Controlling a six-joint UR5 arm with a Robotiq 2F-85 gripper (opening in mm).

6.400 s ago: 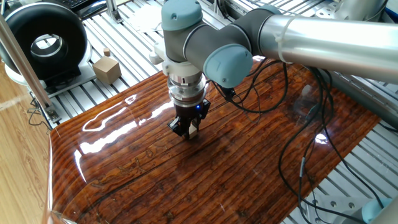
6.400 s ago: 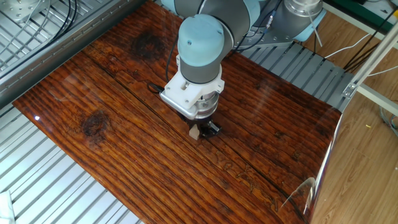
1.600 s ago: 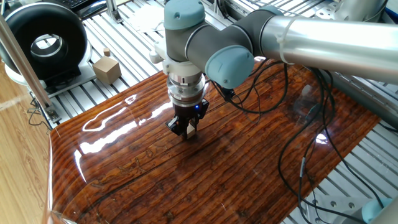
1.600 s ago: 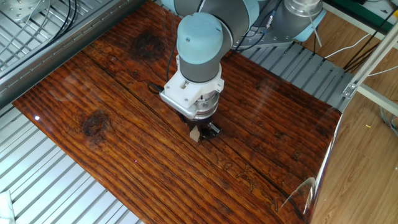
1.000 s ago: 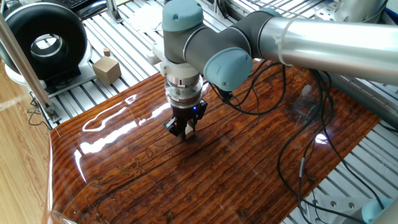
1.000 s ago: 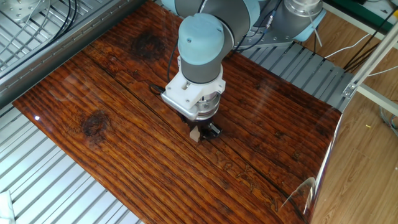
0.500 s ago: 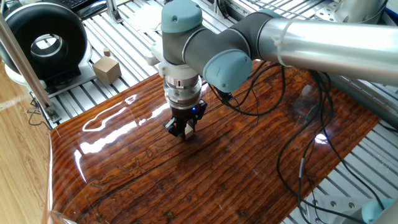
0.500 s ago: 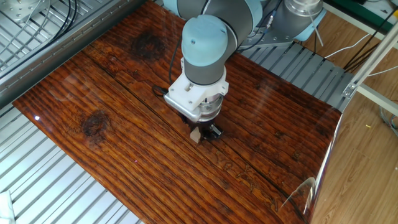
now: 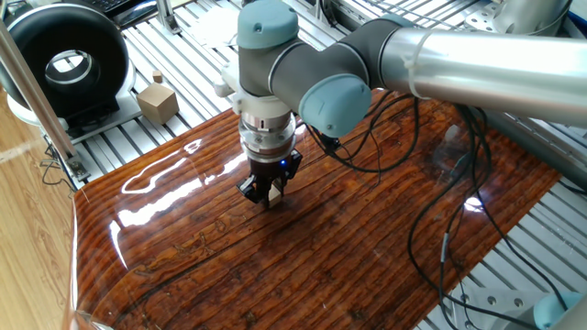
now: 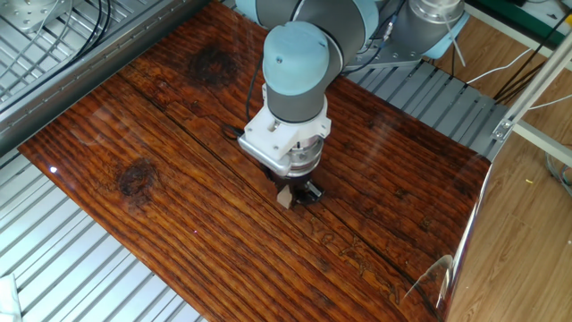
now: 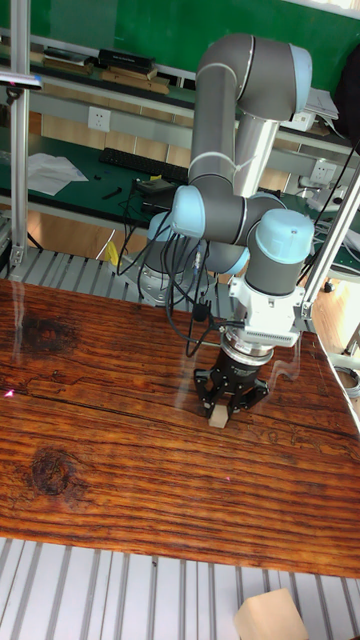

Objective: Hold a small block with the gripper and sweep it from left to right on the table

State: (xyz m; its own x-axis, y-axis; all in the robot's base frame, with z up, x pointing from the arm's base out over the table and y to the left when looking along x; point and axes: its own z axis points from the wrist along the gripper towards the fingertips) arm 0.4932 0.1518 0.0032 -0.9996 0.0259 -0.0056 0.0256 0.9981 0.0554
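End effector point(image 9: 266, 192) points straight down, its 2 black fingers clenched on the small block point(image 10: 284, 199), which sits at the fingertips and seems to touch the tabletop point(image 11: 110, 440); contact itself is too fine to confirm. In the tall fixed view the block point(image 11: 215, 416) shows pale tan just below the claw point(image 11: 228, 395), right of the board's middle.

Judged by look, this wooden cube is light, stiff and hard-edged, not fragile. Its smooth faces and the glossy tabletop point(image 9: 303, 266) suggest it will slide easily but could twist or slip out if the pinch is off-centre. Best hold is across 2 opposite flat faces, low enough that the bottom face rides the surface.

Compared with 6.4 s ago, the end effector point(image 10: 292, 193) and block have shifted a short way: toward the left edge in one fixed view, toward the right and lower in the other fixed view. Over the last 0.5 s the same drift continues, with the grip unchanged.

Off the board, a larger plain tan cube point(image 9: 157, 101) rests on the aluminium frame point(image 9: 183, 73).
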